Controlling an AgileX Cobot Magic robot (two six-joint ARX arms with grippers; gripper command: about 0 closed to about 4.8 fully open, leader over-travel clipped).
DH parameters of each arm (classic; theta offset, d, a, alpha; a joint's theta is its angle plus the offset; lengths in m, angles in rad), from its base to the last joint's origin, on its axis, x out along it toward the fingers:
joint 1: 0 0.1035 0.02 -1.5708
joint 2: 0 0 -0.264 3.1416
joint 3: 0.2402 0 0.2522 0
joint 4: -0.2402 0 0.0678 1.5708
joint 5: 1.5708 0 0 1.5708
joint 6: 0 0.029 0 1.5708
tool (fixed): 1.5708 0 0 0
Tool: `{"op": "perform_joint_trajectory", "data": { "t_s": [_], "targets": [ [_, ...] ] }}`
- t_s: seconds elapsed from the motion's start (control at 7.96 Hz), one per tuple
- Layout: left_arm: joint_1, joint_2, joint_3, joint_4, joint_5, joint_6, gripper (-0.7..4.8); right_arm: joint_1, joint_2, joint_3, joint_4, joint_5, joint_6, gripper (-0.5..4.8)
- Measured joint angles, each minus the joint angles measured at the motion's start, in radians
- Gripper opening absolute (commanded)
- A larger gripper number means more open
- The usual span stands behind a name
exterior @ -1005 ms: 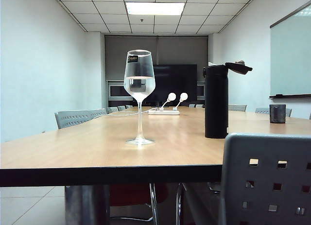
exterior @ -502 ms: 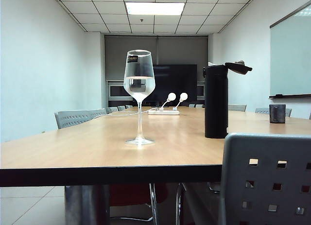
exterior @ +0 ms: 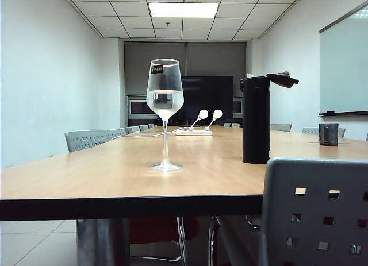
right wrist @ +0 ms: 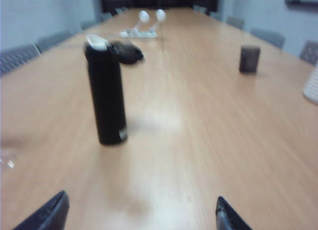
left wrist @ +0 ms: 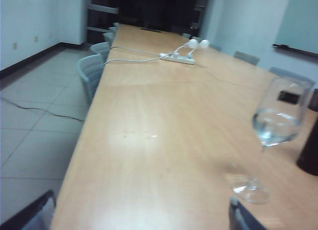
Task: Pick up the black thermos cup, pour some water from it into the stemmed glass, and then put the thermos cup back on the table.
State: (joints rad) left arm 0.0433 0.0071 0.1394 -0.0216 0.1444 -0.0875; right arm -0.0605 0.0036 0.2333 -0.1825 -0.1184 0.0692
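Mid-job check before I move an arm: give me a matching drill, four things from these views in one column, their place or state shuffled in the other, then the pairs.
Things:
1. black thermos cup
2. stemmed glass
3. small dark cup
4. right claw

States:
A. clear, partly filled with water
B. fingers spread apart above bare table, holding nothing
C. upright with its flip lid hinged open
D. short, standing far off toward the whiteboard side

Pairs: 1-C, 2-A, 3-D, 4-B

The left claw is also open and empty, near the glass.
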Motion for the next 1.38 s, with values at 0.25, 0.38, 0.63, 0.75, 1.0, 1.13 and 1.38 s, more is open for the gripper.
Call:
{"op": "perform_joint_trajectory", "data": {
  "t_s": [0.25, 0.38, 0.63, 0.75, 1.0, 1.13, 1.38],
  "targets": [
    [0.0, 0.003, 0.156, -0.069, 0.011, -0.044, 4.79, 0.0, 0.054, 0.204, -0.036, -0.014, 0.0, 4.02],
    [0.0, 0.051, 0.252, -0.072, 0.063, -0.104, 4.79, 0.0, 0.249, 0.416, -0.063, -0.015, -0.016, 4.02],
    [0.0, 0.295, 0.404, 0.0, 0.135, -0.11, 4.79, 0.0, 0.431, 0.609, -0.059, -0.097, -0.015, 4.01],
    [-0.002, 0.381, 0.429, 0.091, 0.18, -0.139, 4.79, 0.003, 0.472, 0.622, 0.027, -0.235, -0.01, 4.01],
    [-0.373, 0.744, 0.476, 0.332, -0.027, -0.145, 4.79, 0.004, 0.728, 0.628, 0.155, -0.241, 0.024, 4.01],
    [-0.489, 0.888, 0.48, 0.443, -0.071, -0.088, 4.79, 0.07, 0.811, 0.63, 0.237, -0.196, -0.016, 4.02],
    [-0.56, 1.055, 0.484, 0.537, -0.078, -0.085, 4.79, 0.167, 0.991, 0.629, 0.343, -0.097, -0.067, 4.11]
  ]
}}
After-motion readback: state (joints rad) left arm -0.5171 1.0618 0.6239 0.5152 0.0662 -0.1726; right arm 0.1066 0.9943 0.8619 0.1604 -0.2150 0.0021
